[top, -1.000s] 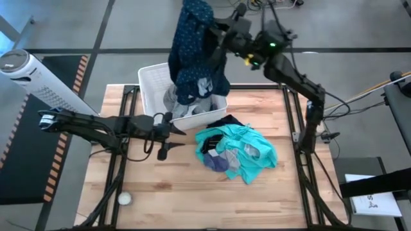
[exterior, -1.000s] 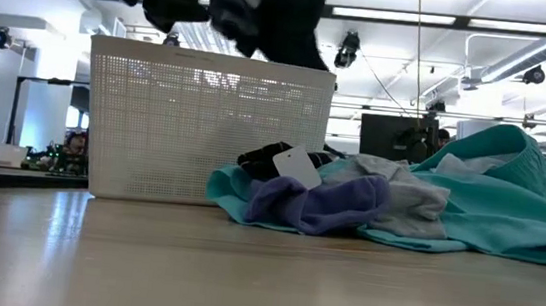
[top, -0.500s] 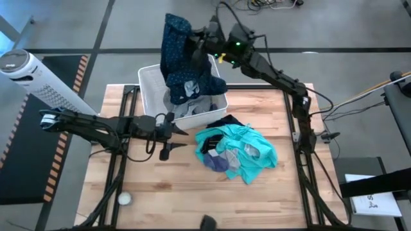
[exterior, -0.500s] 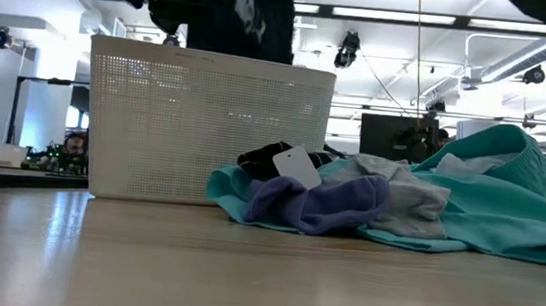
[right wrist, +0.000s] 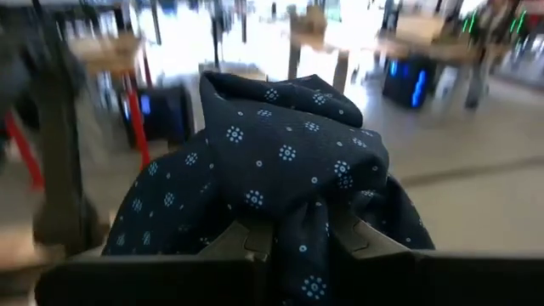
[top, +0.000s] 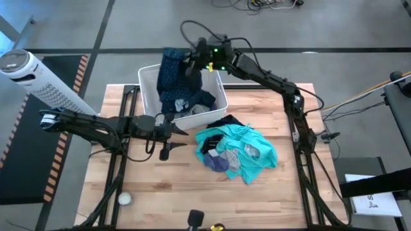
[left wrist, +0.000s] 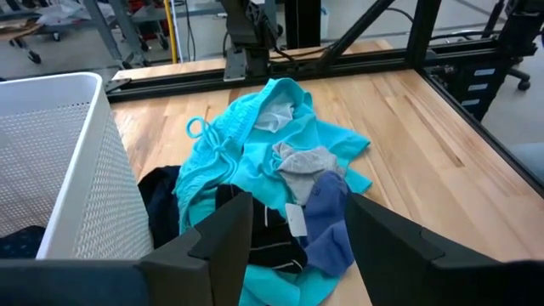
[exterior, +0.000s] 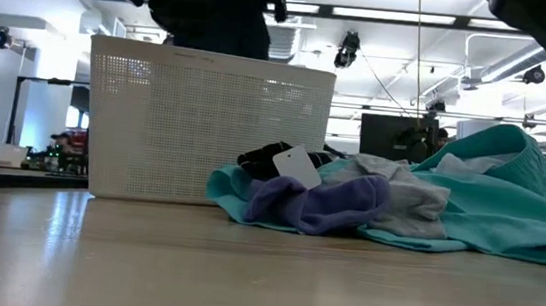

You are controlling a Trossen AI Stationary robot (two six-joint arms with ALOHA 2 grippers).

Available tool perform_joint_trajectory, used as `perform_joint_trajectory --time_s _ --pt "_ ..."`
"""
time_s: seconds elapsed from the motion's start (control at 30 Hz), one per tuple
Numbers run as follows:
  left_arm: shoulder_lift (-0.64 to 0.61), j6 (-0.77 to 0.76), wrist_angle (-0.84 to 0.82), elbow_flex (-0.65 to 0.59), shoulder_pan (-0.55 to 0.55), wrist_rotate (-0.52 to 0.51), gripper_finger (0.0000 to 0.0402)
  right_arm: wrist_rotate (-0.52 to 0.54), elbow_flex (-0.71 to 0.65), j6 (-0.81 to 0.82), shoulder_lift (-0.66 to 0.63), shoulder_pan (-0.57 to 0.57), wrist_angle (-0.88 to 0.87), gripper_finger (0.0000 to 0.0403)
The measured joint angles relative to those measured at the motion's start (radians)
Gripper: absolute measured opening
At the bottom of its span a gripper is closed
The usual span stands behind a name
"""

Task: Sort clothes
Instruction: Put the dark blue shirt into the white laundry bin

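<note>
Right gripper (right wrist: 299, 242): closed on a bunched fold of the navy garment (top: 172, 72); it hangs over the far side of the basket (top: 149, 72).
Navy garment: draped from the gripper down into the basket, its lower part lying on the grey cloth (top: 199, 110) already inside.
Left gripper (left wrist: 293, 225): fingers spread apart, empty; it waits well above the table (top: 180, 192) just beside the basket's near wall, facing the pile.
Handling, navy garment: judged light, limp and non-fragile; it sags and folds under its own weight, so one pinch on a gathered fold carries it. Loose ends can catch on the basket rim.
Handling, pile: soft and tangled; pulling one piece is likely to drag its neighbours. Best hold is a raised ridge or free edge, such as the top hump of the teal garment (left wrist: 255, 140).
Count, basket: one basket; one navy garment going in; at least one grey piece inside, the exact number cannot be told.
Count, pile: one teal garment, one black piece (left wrist: 263, 229) with a white tag, one purple piece (left wrist: 327, 217), one grey piece (left wrist: 299, 161).
Count, arms: two.
</note>
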Motion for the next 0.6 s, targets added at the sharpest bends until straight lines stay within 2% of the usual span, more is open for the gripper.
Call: perform_joint_trajectory --time_s 0.17,0.37,0.6 --pt "0.0 0.0 0.004 0.0 0.0 0.0 0.0183 -0.001 0.0 -0.046 0.004 -0.021 -0.18 0.0024" --pt "0.0 -0.003 0.007 0.0 0.0 0.0 0.0196 0.0 -0.002 -0.029 0.053 -0.05 -0.211 0.0025" --pt "-0.001 -0.008 0.008 0.0 0.0 0.0 0.0208 -0.001 -0.003 0.008 0.108 -0.044 -0.216 0.0113"
